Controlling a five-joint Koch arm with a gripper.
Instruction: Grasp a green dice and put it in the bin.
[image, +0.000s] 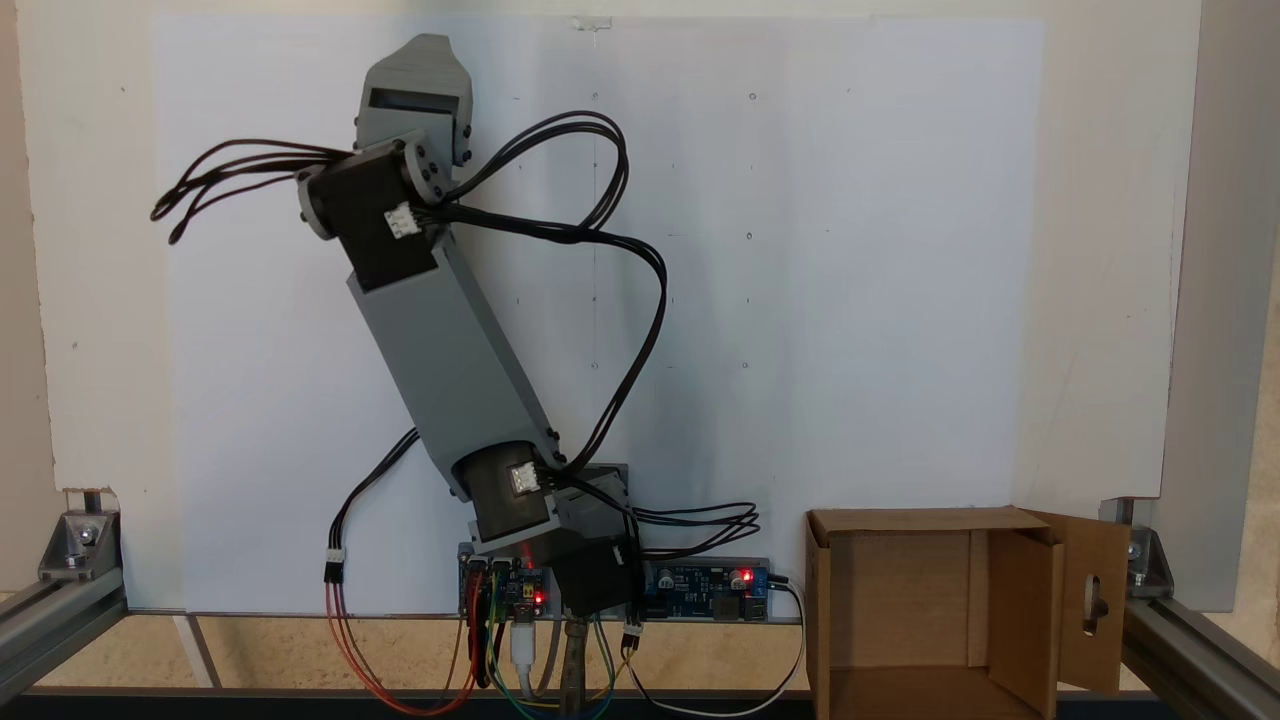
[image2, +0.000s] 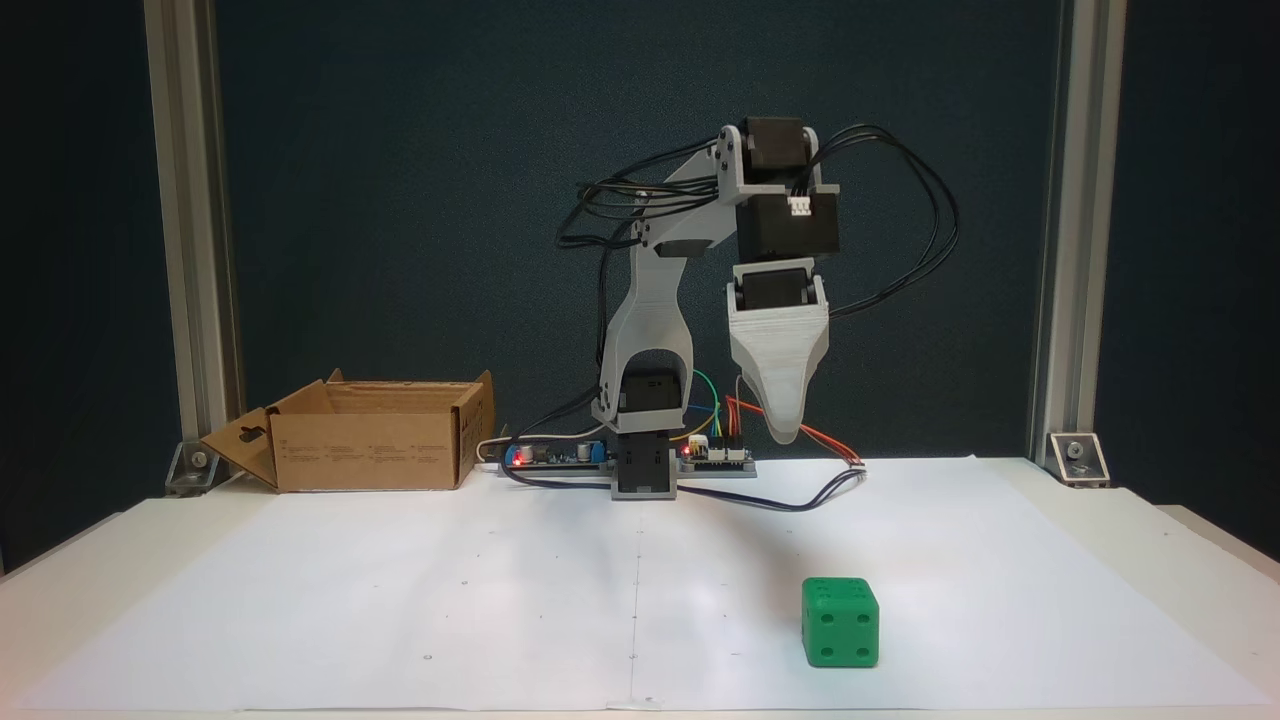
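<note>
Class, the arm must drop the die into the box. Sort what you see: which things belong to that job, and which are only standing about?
Belong to the job:
green dice
cardboard box
hand

Standing about:
circuit boards
loose wires
white paper sheet
metal frame posts

bright green dice (image2: 840, 622), brown cardboard bin (image2: 365, 437), grey tool (image2: 783, 400), white paper (image2: 500, 600)

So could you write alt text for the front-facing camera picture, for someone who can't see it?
A grey robot arm holds its gripper pointing down, raised above a white-papered table. A green dice sits in front of it, untouched, and an open cardboard box stands at back left.
</note>
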